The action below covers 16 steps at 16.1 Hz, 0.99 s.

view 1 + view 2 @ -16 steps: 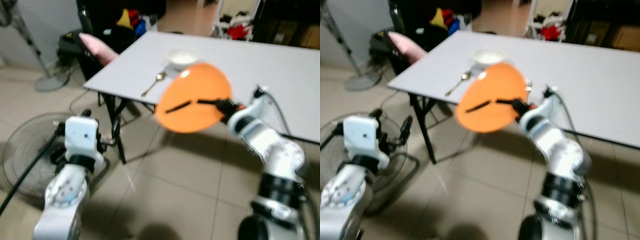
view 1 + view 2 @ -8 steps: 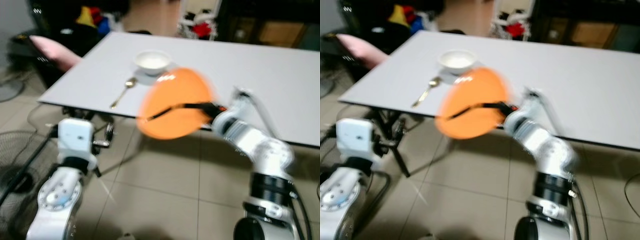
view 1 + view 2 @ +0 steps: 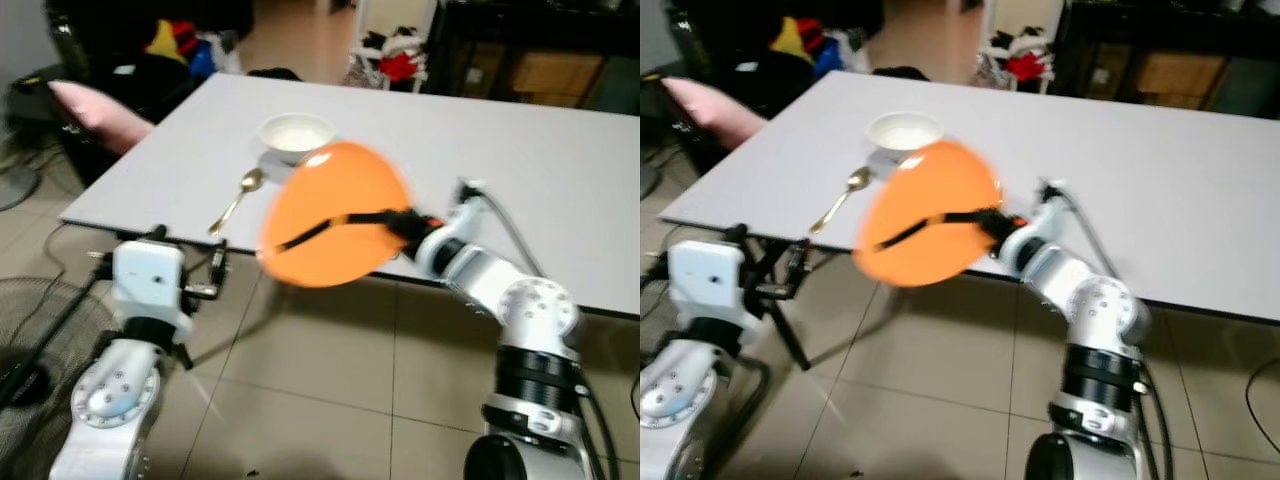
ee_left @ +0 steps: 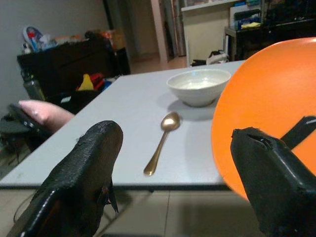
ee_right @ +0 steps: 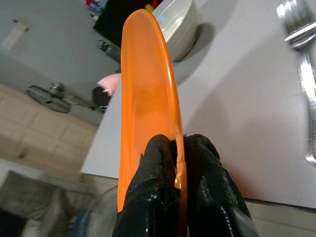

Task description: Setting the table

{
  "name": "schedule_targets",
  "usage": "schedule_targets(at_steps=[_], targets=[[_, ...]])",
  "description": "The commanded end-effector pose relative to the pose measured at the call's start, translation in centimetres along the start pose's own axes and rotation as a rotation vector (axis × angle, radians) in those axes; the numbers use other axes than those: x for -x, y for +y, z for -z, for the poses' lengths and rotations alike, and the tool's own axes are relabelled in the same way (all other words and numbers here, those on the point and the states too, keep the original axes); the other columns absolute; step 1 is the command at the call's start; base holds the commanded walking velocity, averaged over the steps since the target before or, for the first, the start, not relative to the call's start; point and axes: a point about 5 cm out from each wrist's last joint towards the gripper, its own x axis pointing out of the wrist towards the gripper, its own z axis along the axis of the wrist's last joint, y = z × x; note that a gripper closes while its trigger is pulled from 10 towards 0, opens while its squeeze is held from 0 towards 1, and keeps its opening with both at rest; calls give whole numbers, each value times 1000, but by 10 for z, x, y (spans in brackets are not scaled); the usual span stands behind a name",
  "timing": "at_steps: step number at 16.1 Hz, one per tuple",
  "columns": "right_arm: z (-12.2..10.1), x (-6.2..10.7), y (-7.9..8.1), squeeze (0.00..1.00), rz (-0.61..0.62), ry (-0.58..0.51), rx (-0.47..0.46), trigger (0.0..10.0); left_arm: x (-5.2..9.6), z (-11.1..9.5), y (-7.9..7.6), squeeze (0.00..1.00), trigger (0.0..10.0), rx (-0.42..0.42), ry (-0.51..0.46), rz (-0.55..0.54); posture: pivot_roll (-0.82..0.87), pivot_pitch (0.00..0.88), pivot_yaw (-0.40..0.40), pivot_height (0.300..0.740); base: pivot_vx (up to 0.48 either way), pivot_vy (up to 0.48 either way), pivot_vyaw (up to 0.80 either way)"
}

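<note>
My right gripper (image 5: 171,144) is shut on the rim of an orange plate (image 3: 335,215), held tilted on edge in the air at the grey table's (image 3: 540,140) front edge. One black finger (image 3: 330,228) lies across the plate's face. Just beyond the plate, a white bowl (image 3: 296,132) and a gold spoon (image 3: 238,195) lie on the table. A silver fork (image 5: 301,29) rests on the table near the plate. My left gripper (image 4: 177,137) is open and empty, low in front of the table's left corner, pointing toward the spoon (image 4: 160,147) and the bowl (image 4: 198,86).
A pink cushion (image 3: 95,100) lies on a dark chair left of the table. A floor fan (image 3: 20,340) stands on the tiles at the lower left. Black table legs (image 3: 790,330) stand under the near corner. Clutter and dark furniture (image 3: 540,60) line the back.
The whole view has shifted as I walk, and the table now sits nearer and more central. The plate stays in my right gripper and has sunk slightly left along the table edge.
</note>
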Motion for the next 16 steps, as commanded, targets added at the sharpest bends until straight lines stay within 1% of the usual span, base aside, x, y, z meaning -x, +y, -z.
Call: schedule_targets(at_steps=[1,2,3,4,5,6,7,10,11,12,14,16], targets=[[-15,6,2,0,-24,-49,-7,10000,1,-1,-4,0,10000,4,-3,15,-57,0,7,740,360,0,0],[-11,5,3,0,-43,-14,-13,10000,1,-1,-3,0,10000,3,-2,15,-55,0,7,740,356,0,0],[-5,6,6,0,-66,32,0,10000,2,-1,-3,0,10000,3,0,15,-53,0,6,740,368,0,0],[-2,7,6,0,-74,54,0,10000,3,-1,-3,0,10000,3,2,14,-53,0,6,740,364,0,0],[5,10,8,0,-105,109,-6,10000,4,-1,-3,0,10000,2,5,15,-49,0,5,740,364,0,0],[16,19,8,0,-151,184,-10,10000,6,0,-3,0,10000,0,10,18,-47,0,7,740,368,0,0],[18,21,8,0,-157,198,-11,10000,7,0,-3,0,10000,0,12,20,-49,0,9,740,368,0,0],[28,35,2,0,-184,247,-66,10000,11,0,-4,0,10000,1,23,38,-54,0,20,740,368,0,0],[28,36,2,0,-188,252,-70,10000,12,0,-4,0,10000,1,24,41,-54,0,20,740,368,0,0],[30,40,2,0,-211,258,-105,10000,16,0,-5,0,10000,7,32,57,-56,0,25,740,371,0,0],[31,41,0,0,-201,265,-123,10000,18,0,-7,0,10000,10,37,66,-57,0,28,740,368,0,0],[34,40,-4,0,-159,279,-117,10000,18,1,-8,0,10000,12,41,72,-56,0,29,740,369,0,0]])
